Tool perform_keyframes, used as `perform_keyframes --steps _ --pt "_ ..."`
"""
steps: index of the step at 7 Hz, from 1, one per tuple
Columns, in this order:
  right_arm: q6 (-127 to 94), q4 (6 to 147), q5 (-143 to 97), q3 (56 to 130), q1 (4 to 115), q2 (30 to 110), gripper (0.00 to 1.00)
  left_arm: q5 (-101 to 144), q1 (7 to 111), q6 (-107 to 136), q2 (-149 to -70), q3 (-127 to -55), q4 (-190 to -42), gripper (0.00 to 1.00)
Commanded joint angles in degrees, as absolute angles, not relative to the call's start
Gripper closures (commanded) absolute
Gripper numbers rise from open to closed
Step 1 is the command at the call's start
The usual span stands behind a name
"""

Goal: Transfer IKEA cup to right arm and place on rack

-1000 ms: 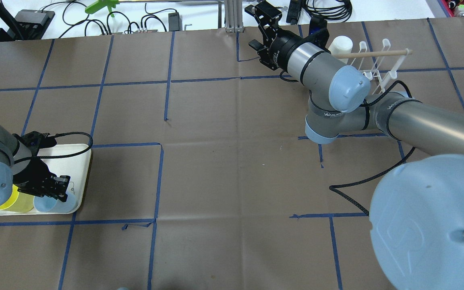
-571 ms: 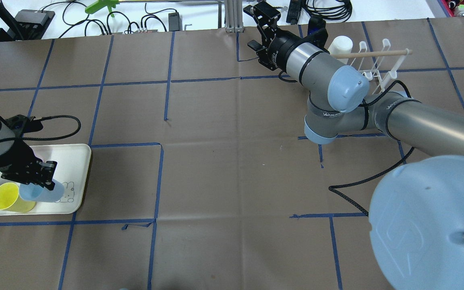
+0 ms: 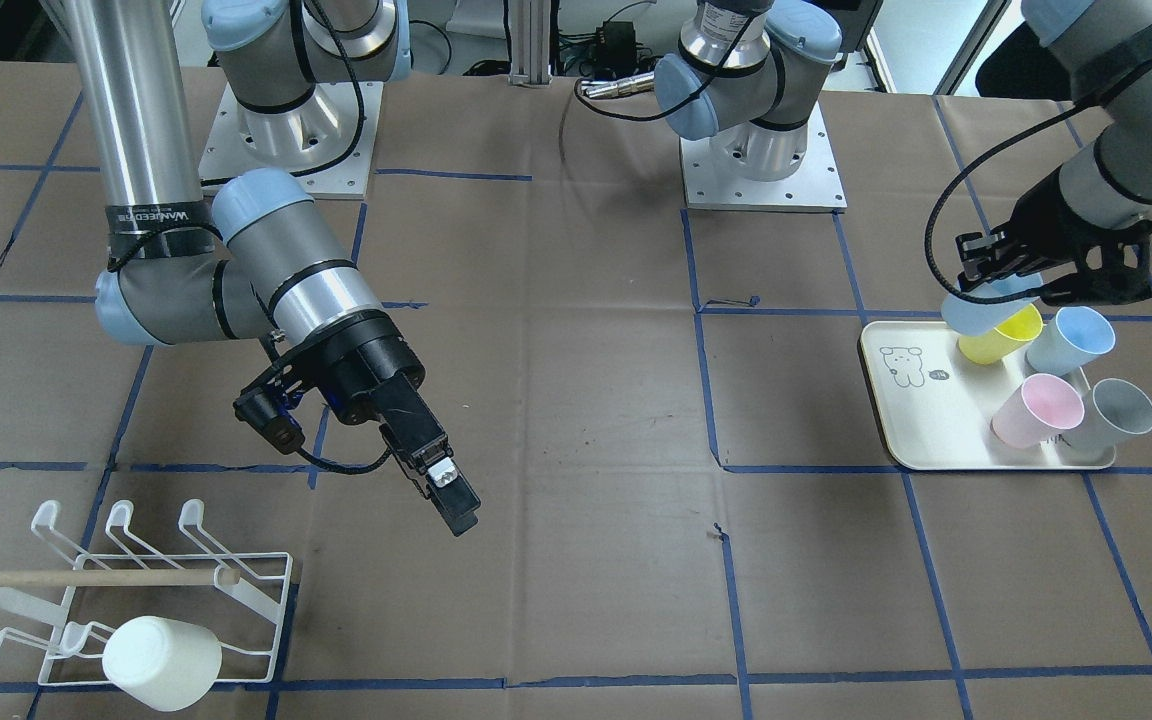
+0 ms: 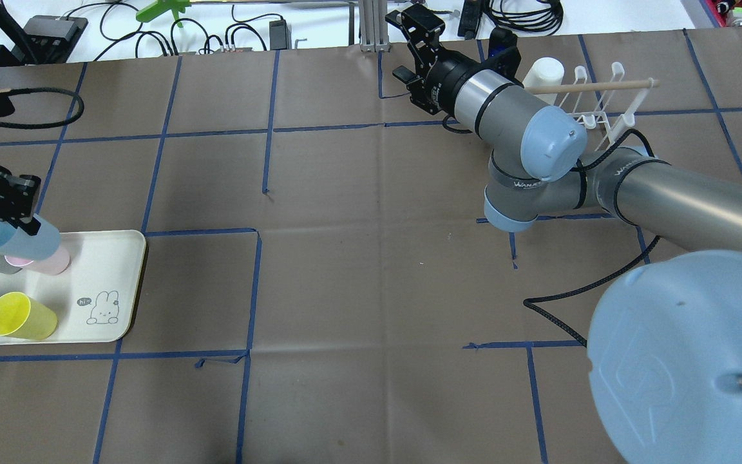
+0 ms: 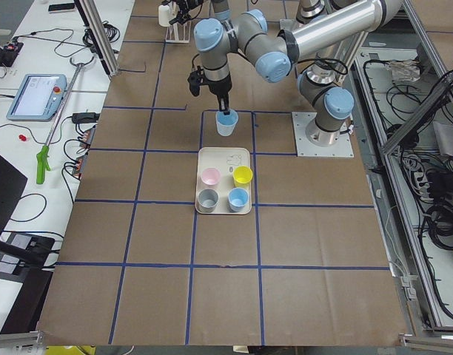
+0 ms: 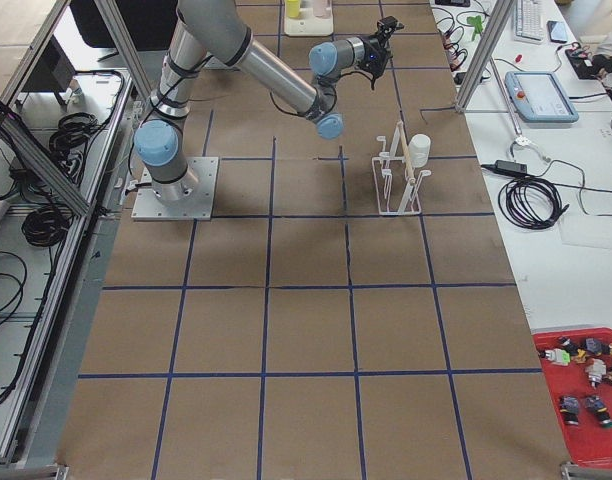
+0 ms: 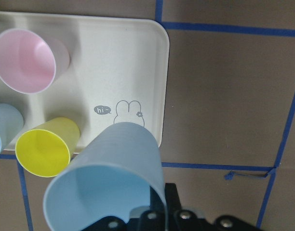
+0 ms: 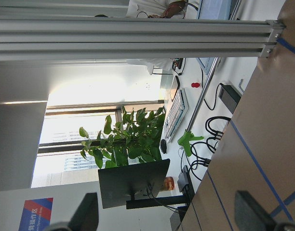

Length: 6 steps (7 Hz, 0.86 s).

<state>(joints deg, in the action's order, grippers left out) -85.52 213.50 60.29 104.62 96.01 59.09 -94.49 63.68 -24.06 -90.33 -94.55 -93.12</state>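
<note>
A light blue IKEA cup (image 4: 20,240) hangs tilted above the cream tray (image 4: 116,258), with my left gripper (image 4: 22,218) shut on its rim. The left wrist view shows the same cup (image 7: 111,185) pinched by its wall, open mouth toward the camera. In the front view the cup (image 3: 981,312) is above the tray's back edge. My right gripper (image 4: 398,44) hovers open and holds nothing, at the far edge of the table beside the white wire rack (image 4: 606,106). In the front view the right gripper (image 3: 448,498) is up and to the right of the rack (image 3: 151,590).
A yellow cup (image 4: 20,316), a pink cup (image 3: 1036,410), a grey cup (image 3: 1116,412) and another blue cup (image 3: 1071,340) stand on the tray. A white cup (image 3: 158,660) lies on the rack. A black cable (image 4: 564,296) trails over the table by the right arm.
My left gripper has risen off the tray with the light blue cup and moved toward the far left of the overhead view. The right gripper has stayed in place, still open.
</note>
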Motion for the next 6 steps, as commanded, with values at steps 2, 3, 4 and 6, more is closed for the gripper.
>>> perform_keyframes --steps 2,3,4,6 --pt "-85.5 213.6 60.3 104.6 96.0 59.2 0.0 -91.3 67.6 -26.3 -93.7 -91.7 -83.3 1.0" --pt "-85.5 213.6 60.3 104.6 96.0 59.3 0.0 -85.6 70.5 -26.5 -94.8 -92.4 -74.4 1.0" --pt "-85.5 213.6 60.3 104.7 96.5 59.3 0.0 -80.3 72.5 -26.4 -96.0 -93.4 -65.3 1.0" --pt "-85.5 213.7 61.1 104.6 96.9 59.2 0.0 -67.4 74.3 -26.5 -97.0 -94.7 -54.7 1.0"
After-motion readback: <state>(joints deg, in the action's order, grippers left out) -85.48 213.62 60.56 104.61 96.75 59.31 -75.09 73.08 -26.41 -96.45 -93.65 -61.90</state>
